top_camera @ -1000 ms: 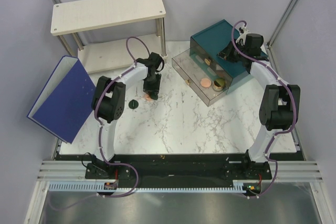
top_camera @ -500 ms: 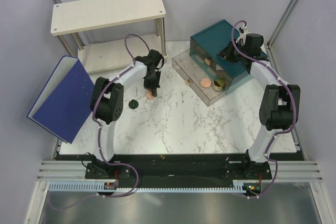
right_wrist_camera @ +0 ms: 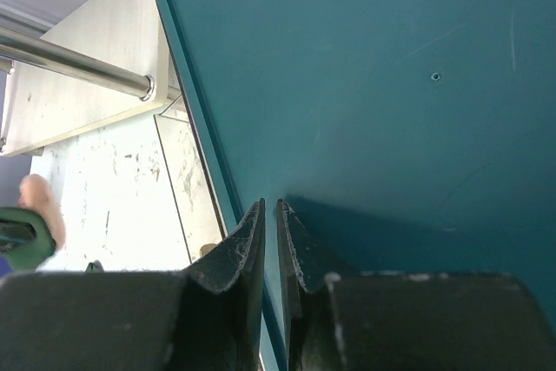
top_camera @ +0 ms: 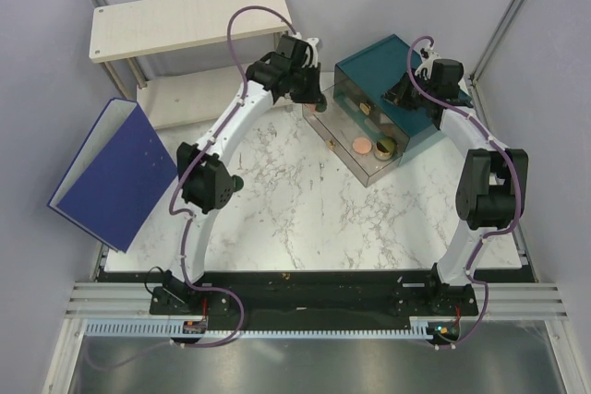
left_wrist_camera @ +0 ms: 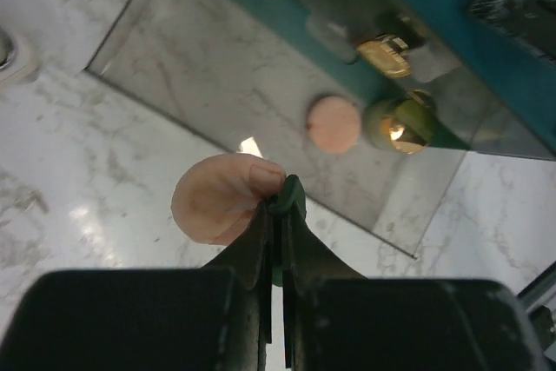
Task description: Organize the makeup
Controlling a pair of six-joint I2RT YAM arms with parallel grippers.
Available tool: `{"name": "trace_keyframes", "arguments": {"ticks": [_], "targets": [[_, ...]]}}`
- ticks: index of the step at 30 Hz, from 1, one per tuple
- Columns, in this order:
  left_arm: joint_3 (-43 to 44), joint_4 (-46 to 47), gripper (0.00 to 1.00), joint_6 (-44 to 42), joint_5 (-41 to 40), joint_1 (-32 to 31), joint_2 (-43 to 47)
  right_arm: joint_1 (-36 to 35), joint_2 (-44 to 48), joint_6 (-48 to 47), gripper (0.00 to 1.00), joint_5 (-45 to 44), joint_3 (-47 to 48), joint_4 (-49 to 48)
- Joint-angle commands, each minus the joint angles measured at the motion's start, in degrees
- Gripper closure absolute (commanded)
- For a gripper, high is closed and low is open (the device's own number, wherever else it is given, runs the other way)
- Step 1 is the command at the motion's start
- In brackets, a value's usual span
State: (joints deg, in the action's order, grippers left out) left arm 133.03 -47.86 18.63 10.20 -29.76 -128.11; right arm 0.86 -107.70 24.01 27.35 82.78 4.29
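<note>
Since a second ago the left arm [top_camera: 247,106] has swung up from the middle of the table [top_camera: 305,209] to the clear drawer [top_camera: 337,123]. That drawer stands pulled out of the teal box [top_camera: 377,62]. From above I see the right arm [top_camera: 457,123] with its wrist over the box top, where it was before. Inside the drawer lie a peach-pink compact [top_camera: 360,146] and, just beside it, a gold-rimmed tin [top_camera: 385,147].

Looking along the left wrist, the left jaws are clamped on the edge of a second peach compact [left_wrist_camera: 213,202], held up above the near edge of the drawer [left_wrist_camera: 217,67]. Beyond it, the loose compact [left_wrist_camera: 334,124] and the tin [left_wrist_camera: 400,123] sit side by side on the drawer floor. Another gold piece [left_wrist_camera: 385,54] rests further back by the box [left_wrist_camera: 486,76].

From the right wrist, the right jaws hang over the box top [right_wrist_camera: 391,84], drawn almost together with only a slit between them and nothing held. At the far left edge the held compact [right_wrist_camera: 39,202] just shows.
</note>
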Motion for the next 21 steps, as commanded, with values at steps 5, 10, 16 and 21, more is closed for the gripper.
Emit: {"name": "trace_keyframes", "arguments": {"ticks": [5,10,16,21], "targets": [[4.2,9.4,0.98,11.7,12.6,-4.4,-8.3,-0.6,-3.9,-1.8,0.81,-2.2,-3.9,12.3],[2.4,13.0,0.81,14.2,17.1,-4.5,-10.0,-0.6,-3.7,-1.8,0.81,-2.2,-3.9,12.2],[0.7,13.8,0.4,13.0,14.5,-4.7,-8.0,-0.6,-3.6,-1.8,0.81,-2.2,-4.1,12.3],[-2.1,15.1,0.39,12.3,12.1,-3.8,-4.4,-0.6,-3.6,-1.8,0.81,-2.2,-4.1,12.2]]}}
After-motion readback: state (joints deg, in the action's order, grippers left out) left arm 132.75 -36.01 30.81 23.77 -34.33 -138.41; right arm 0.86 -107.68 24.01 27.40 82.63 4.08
